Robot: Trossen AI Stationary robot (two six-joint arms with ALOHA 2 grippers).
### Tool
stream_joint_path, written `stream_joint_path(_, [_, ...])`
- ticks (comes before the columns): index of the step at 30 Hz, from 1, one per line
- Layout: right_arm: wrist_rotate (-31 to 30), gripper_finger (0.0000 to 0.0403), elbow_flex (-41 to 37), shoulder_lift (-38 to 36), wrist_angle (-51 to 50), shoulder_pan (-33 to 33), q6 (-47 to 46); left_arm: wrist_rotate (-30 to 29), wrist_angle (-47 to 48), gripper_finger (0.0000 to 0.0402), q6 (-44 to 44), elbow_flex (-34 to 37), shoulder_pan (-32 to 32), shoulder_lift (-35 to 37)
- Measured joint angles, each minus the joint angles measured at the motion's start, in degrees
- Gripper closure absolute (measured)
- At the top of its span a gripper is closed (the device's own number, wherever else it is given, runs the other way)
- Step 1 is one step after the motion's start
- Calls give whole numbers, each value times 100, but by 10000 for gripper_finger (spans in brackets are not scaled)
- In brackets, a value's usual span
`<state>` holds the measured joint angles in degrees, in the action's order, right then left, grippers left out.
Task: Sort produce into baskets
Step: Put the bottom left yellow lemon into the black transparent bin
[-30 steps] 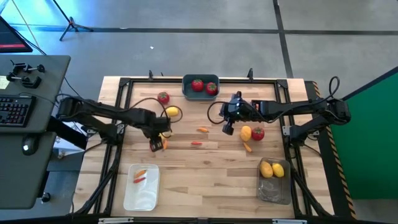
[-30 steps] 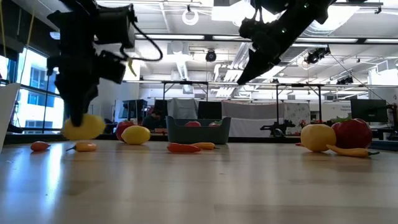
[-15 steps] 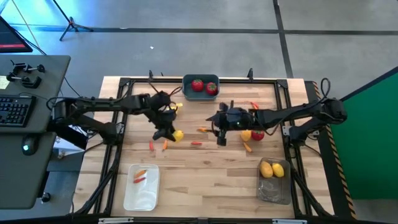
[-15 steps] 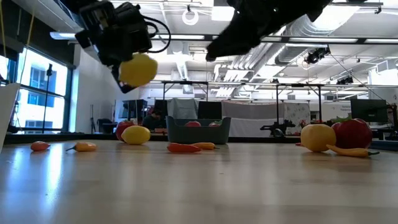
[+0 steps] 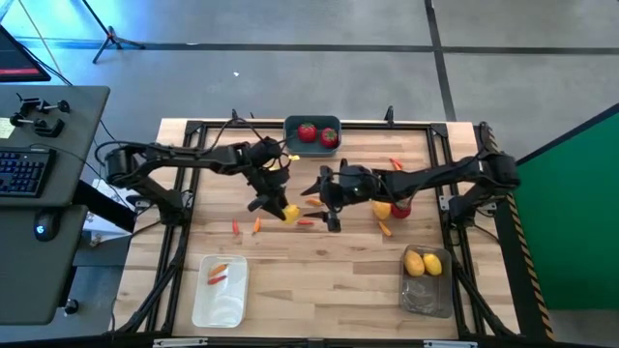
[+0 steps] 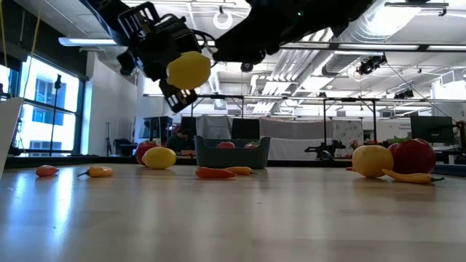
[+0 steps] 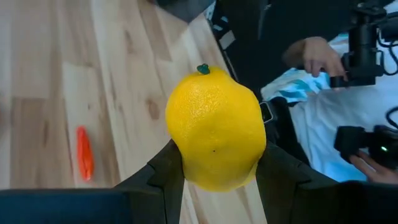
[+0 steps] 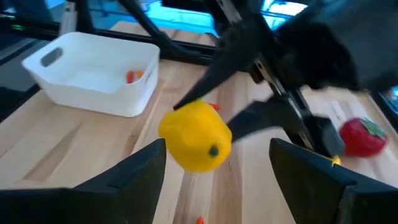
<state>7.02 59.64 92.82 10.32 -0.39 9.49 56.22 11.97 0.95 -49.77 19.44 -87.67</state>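
Lemon [image 7: 214,127]: aloft over mid-counter [image 5: 319,261], clamped in left hand [image 5: 274,205].
Feel: probably light, rigid, slick (round, may roll); grip its middle.
Right hand [image 5: 327,205]: spread wide, empty, facing lemon.

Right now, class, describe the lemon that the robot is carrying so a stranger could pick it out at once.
Start at the blue-grey bin on the table's far edge and look just in front of it, to mid-table. There the left gripper holds a lemon in the air. Every other lemon lies on the table or in a bin.
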Motion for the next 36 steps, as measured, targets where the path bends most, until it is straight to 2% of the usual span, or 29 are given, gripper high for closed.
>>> stream_joint_path(10, [983,126,116,30,-157,-297,272,539,-305,268,225,-530,4,-559])
stream_joint_path(19, [1304,129,116,58,-364,-312,210,708,-729,268,54,-858,4,-929])
stream_joint_path(23, [1336,151,118,52,-452,-308,143,806,-990,269,-89,-864,3,-942])
stream_joint_path(29, [1338,214,120,50,-467,-297,121,758,-980,264,-138,-859,-7,-919])
stream_joint_path(32, [1334,240,120,13,-535,-289,78,575,-977,240,-75,-857,-52,-913])
stream_joint_path(36, [1201,245,108,-228,-878,-244,-150,294,-1072,191,239,-870,-54,-900])
